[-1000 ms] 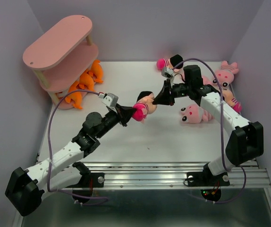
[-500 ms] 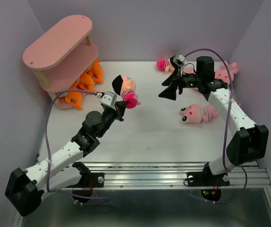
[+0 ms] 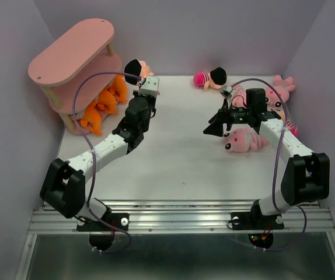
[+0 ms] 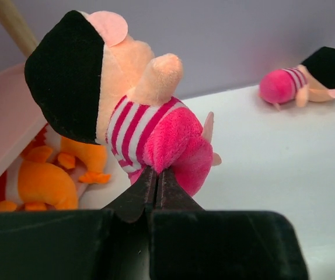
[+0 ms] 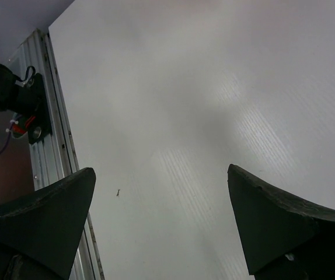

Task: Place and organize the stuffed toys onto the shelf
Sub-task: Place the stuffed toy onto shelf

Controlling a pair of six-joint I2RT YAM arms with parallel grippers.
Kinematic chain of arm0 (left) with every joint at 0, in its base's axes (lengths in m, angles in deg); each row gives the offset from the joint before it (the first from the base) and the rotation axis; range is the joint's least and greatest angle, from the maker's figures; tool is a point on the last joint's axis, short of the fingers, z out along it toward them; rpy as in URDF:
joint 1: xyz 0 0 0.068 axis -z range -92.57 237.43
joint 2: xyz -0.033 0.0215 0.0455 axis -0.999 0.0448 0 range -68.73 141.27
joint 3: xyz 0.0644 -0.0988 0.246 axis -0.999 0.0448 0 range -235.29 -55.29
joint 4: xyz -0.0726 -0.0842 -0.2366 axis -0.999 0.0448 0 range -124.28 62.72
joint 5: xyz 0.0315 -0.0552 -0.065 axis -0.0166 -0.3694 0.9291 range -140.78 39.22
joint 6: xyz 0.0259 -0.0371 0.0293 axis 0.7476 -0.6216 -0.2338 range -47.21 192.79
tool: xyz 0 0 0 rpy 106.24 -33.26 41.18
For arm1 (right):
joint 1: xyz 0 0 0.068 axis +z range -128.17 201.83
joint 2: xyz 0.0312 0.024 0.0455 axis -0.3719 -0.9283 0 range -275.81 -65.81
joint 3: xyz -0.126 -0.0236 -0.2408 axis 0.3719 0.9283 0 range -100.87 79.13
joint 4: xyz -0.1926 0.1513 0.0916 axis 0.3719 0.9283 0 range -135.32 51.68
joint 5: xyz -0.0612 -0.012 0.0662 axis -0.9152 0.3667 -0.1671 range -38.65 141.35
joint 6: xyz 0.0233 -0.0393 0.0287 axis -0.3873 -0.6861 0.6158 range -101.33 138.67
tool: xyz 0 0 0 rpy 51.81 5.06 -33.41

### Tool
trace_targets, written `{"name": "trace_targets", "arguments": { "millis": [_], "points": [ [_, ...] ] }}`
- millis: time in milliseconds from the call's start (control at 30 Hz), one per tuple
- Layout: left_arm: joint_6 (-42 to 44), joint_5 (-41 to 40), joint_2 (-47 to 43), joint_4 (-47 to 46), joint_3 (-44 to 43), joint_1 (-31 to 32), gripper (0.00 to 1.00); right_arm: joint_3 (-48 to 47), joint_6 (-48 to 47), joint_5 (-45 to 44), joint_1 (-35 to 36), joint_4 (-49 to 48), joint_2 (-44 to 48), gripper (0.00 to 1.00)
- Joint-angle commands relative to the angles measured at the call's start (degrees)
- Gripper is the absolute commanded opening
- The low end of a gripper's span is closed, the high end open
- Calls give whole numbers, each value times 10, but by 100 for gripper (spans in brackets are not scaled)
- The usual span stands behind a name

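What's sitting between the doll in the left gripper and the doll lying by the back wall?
Nothing: only bare white table separates the held doll from the lying doll, clearest in the left wrist view.

No text, label or number can be read anywhere

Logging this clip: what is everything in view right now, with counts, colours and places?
shelf: one, pink, pale posts, far left.
orange toys: at least three, low in the shelf.
held doll: one, black hair, magenta stripes, beside the shelf.
lying dolls: two, same colours, one at the far edge, one partly behind the right arm.
pink animals: two clear, perhaps a third behind the right arm.
table: one, white.
left gripper: shut on the held doll.
right gripper: open, empty.
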Motion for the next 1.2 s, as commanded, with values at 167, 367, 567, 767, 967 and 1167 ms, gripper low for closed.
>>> {"name": "trace_targets", "arguments": {
  "millis": [167,367,567,767,967,1167],
  "points": [
    [32,-90,109,-23,-153,-54,0,24,-39,31,-25,-16,6,100],
    [19,-104,167,0,-225,-79,0,41,-53,42,-45,-18,9,100],
    [9,-99,199,28,-273,-95,0,46,-60,57,-57,-18,10,100],
    [-5,-82,230,57,-315,-115,0,52,-61,80,-73,-18,16,100],
    [-13,-80,259,84,-362,-135,0,54,-61,90,-79,-18,23,100],
    [-29,-90,275,99,-379,-154,0,55,-61,97,-84,-18,30,100]
  ]
}}
